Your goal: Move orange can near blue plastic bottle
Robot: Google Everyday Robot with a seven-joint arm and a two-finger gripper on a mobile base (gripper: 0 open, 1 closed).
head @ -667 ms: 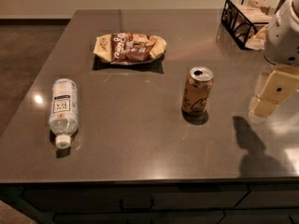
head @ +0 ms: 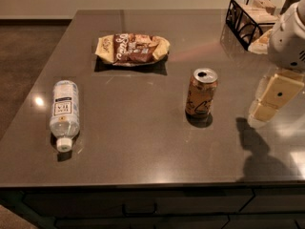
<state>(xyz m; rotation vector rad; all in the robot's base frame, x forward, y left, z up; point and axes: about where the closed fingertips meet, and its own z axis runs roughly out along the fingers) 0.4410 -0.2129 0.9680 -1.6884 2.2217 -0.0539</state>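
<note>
The orange can (head: 201,93) stands upright on the dark countertop (head: 143,137), right of centre, with its silver top opened. The blue plastic bottle (head: 64,112) lies on its side near the left edge, its white cap toward the front. My gripper (head: 272,99) hangs over the right side of the counter, to the right of the can and apart from it. It holds nothing that I can see.
A brown-and-cream snack bag (head: 132,48) lies at the back centre. A black wire basket (head: 249,15) with packets stands at the back right corner. The counter's front edge runs above dark drawers (head: 138,208).
</note>
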